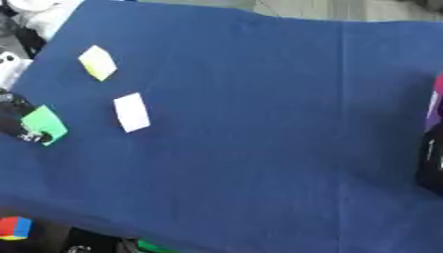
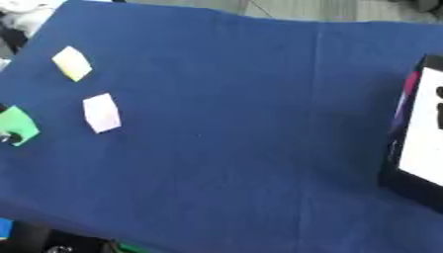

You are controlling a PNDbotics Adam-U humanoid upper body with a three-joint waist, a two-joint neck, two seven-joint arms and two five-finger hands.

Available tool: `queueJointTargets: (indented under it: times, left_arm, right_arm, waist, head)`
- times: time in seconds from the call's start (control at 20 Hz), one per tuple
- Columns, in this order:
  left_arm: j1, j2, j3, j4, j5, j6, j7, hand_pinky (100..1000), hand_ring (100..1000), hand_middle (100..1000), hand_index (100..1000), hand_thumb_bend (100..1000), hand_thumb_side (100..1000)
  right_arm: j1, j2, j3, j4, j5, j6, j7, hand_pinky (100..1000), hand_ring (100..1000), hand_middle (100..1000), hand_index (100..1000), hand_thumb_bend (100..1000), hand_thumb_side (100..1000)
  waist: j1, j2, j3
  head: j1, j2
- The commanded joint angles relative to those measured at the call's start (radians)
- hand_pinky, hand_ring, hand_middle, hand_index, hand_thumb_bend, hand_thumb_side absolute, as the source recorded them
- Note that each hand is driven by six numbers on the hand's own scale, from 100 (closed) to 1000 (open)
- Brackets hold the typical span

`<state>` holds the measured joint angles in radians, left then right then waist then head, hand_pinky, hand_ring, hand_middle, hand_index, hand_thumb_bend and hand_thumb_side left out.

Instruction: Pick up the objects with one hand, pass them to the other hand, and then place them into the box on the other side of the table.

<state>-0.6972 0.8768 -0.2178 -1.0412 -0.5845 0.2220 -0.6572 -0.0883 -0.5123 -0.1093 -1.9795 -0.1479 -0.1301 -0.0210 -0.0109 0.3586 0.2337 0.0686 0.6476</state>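
We see a matt blue cloth [image 1: 259, 123] over the table, smooth but for faint creases. On it lie three matt blocks that look like paper or foam: a yellow piece [image 1: 97, 62], a white piece [image 1: 131, 112] and a green piece [image 1: 45, 124]. The box [image 2: 415, 143] looks like black plastic, slightly glossy, with a pale smooth inside

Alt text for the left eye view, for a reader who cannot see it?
The robot's left hand is open at a green block at the left edge of a blue-covered table. A white block and a yellow block lie nearby; a dark box sits at the right edge.
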Motion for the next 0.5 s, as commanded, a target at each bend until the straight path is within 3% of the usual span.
queueJointTargets:
  times: [0.05, 0.5]
  left_arm:
    - [-0.022, 0.022, -0.005, 0.005, -0.019, -0.006, -0.004, 885, 884, 771, 816, 475, 352]
    - [-0.041, -0.005, -0.013, 0.023, -0.028, 0.009, 0.015, 875, 867, 746, 757, 389, 318]
  right_arm:
    - [-0.006, -0.012, -0.004, -0.020, 0.004, 0.001, 0.000, 1000, 1000, 1000, 995, 100, 627]
    - [-0.003, -0.008, 0.000, -0.020, 0.008, 0.007, 0.005, 1000, 1000, 1000, 996, 100, 629]
  waist:
    - [0.004, -0.015, -0.001]
    - [0.004, -0.014, -0.003]
  head:
    - [0.001, -0.005]
    - [0.002, -0.003]
